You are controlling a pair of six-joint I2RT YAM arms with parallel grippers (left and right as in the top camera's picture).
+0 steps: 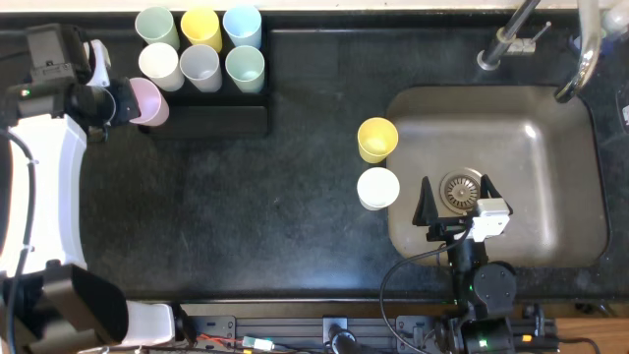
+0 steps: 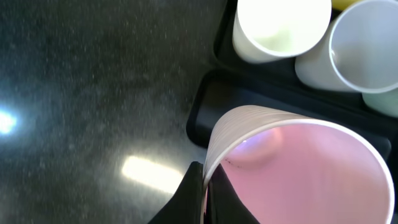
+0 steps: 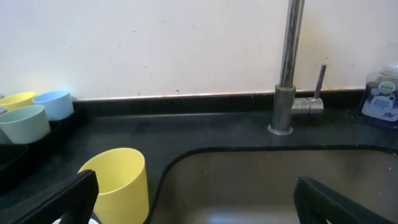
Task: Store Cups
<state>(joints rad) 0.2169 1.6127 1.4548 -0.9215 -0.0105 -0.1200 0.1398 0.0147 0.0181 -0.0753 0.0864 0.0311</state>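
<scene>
Left gripper (image 1: 118, 102) pinches the rim of a pink cup (image 1: 149, 102) at the left end of the black tray (image 1: 228, 120); right gripper (image 1: 455, 199) hangs wide open over the sink (image 1: 550, 147).

Soap bottle label (image 3: 380, 99), print unreadable
</scene>
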